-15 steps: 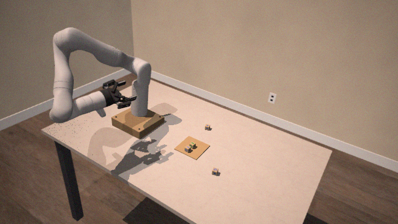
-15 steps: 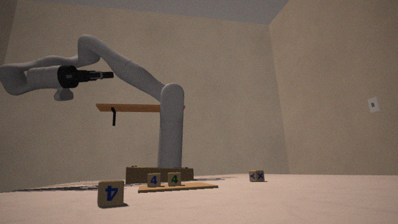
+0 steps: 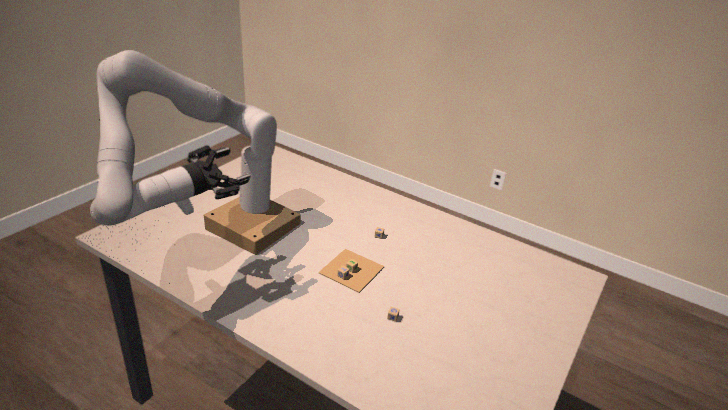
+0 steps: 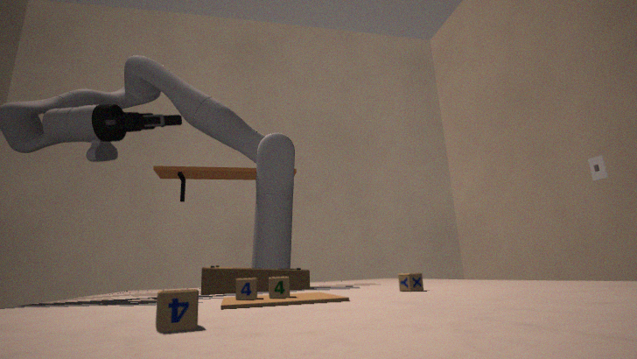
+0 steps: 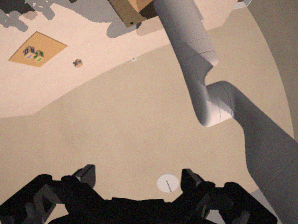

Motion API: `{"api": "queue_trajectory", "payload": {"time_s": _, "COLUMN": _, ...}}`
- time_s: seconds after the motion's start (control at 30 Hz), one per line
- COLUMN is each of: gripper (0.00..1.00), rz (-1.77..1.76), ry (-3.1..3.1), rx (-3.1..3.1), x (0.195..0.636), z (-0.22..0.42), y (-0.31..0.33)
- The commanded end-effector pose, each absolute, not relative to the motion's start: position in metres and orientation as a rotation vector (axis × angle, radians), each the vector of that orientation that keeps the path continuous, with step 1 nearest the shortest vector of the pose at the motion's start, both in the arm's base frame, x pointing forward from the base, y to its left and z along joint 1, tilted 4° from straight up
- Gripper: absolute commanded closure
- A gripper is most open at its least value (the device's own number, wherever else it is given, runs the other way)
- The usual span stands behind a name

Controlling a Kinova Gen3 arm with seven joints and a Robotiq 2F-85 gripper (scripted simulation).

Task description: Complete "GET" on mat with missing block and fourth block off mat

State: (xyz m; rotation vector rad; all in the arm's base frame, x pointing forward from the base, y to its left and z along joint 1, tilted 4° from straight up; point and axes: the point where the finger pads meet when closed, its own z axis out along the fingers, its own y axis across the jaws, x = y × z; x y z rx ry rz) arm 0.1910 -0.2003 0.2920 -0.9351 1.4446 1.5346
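Note:
A small tan mat (image 3: 364, 278) (image 4: 311, 298) (image 5: 44, 38) lies mid-table. Two blocks stand on it side by side: one with a green top (image 3: 352, 265) (image 4: 278, 286) and one with blue marks (image 3: 343, 272) (image 4: 246, 288). Their side faces show a 4; the top letters are too small to read. One loose block (image 3: 379, 232) (image 4: 410, 281) (image 5: 77, 63) lies off the mat towards the wall. Another loose block (image 3: 393, 313) (image 4: 177, 310) lies off the mat towards the table's front edge. My gripper (image 3: 231, 169) (image 4: 176, 119) (image 5: 138, 177) is open and empty, held high beside the robot's base, far from all the blocks.
The arm stands on a wooden base plate (image 3: 244, 226) (image 4: 213, 278) near the table's left end. The arm's shadow falls between the base and the mat. The table edge runs well away from the front loose block.

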Motion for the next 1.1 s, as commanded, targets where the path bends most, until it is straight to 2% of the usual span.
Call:
{"api": "queue_trajectory", "payload": {"time_s": 0.0, "gripper": 0.00, "rz": 1.533, "ry": 1.445, "rx": -0.936, "x": 0.191, "z": 0.292, "y": -0.200}}
{"api": "queue_trajectory", "payload": {"time_s": 0.6, "gripper": 0.00, "rz": 1.596, "ry": 1.547, "rx": -0.950, "x": 0.206, "z": 0.279, "y": -0.185}}
{"api": "queue_trajectory", "payload": {"time_s": 1.07, "gripper": 0.00, "rz": 1.747, "ry": 1.958, "rx": -1.040, "x": 0.257, "z": 0.229, "y": -0.121}}
